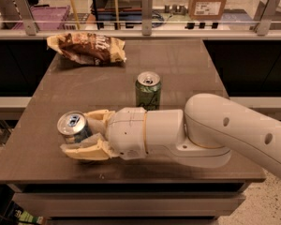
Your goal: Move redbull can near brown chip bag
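Although far from finished, counts as well begun: tool (80, 134) clenched on the redbull can (73, 125), one pale finger (84, 150) on its near flank and the other on its far flank, both touching. Holds the can tilted, silver top leaning toward the camera, low at the front left part of the desk (187, 64); cannot tell whether lifted clear of the surface or resting on it. Done, by this reading: the reach and the grasp. Left: the carry away from the tool's present spot toward the far left corner, the setting down, the release.

Just beyond the tool and to its right: a green soda can (148, 92), upright, top opened. Stands beside the straight line to the goal rather than on it, but near enough to be clipped by the thick white arm (234, 130) on a wide swing; better to keep the path left of it. Well beyond the tool, near the far left edge: the brown chip bag (90, 48), crumpled, lying flat, well apart from the redbull can. Between tool and bag, bare desk only. Farther off, past the desk's far edge: a railing (146, 13), a purple crate (50, 17) and a cardboard box (207, 3), none in the way.
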You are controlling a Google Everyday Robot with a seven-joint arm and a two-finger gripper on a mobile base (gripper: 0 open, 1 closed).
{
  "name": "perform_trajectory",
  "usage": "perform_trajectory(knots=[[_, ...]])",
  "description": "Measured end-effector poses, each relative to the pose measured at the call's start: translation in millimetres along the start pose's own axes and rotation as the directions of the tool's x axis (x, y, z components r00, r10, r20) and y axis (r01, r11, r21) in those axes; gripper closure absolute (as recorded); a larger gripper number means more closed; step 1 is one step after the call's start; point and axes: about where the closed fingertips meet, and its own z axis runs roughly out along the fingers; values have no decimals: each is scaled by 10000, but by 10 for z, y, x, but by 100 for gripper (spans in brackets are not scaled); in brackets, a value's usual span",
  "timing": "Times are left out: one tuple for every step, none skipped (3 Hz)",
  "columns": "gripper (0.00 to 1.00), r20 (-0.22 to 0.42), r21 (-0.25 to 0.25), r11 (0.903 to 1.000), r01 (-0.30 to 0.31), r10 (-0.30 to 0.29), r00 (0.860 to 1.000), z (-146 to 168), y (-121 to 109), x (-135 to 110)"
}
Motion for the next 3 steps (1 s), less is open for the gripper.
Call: perform_trajectory(knots=[[100, -10, -28, 9999, 127, -127, 9999, -18, -15, -50], [100, -27, -61, 9988, 494, -494, 9988, -112, -97, -194], [100, -12, 23, 9969, 784, -784, 9969, -257, -235, -383]])
